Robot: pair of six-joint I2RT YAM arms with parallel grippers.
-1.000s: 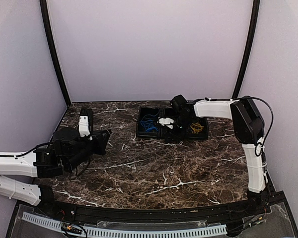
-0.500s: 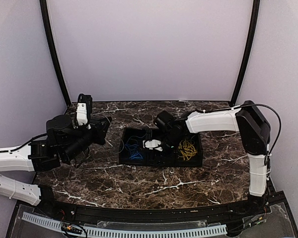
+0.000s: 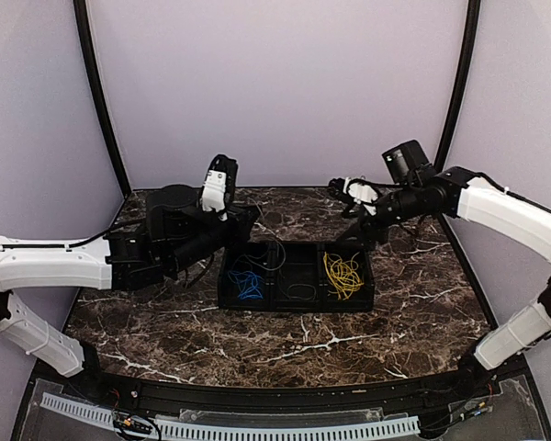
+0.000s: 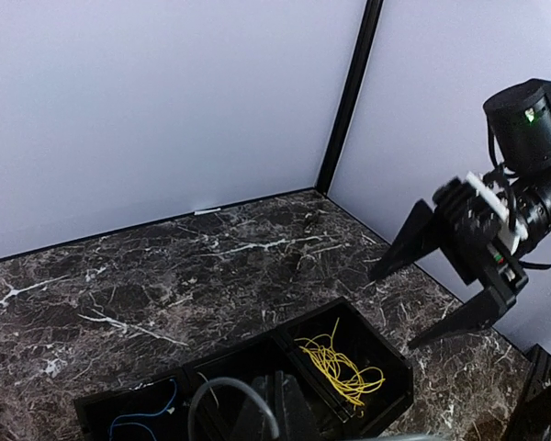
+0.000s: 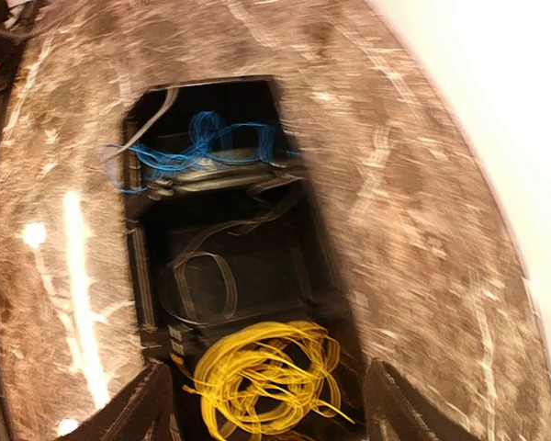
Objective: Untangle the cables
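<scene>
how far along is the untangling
Mostly done: the blue cable, dark cable and yellow cable each lie in their own compartment of the tray. In hand: part of the dark cable, held by the left gripper; right gripper open and empty, left gripper shut. Left: a dark strand seems to stray toward the blue.

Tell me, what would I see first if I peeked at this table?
Your eye would jump to the bright yellow cables bunched in the right pocket of a black tray in the middle of the marble table. The blue cables lie in the left pocket and the dark cables between them. The right gripper hangs open in the air near the tray's yellow end.
</scene>
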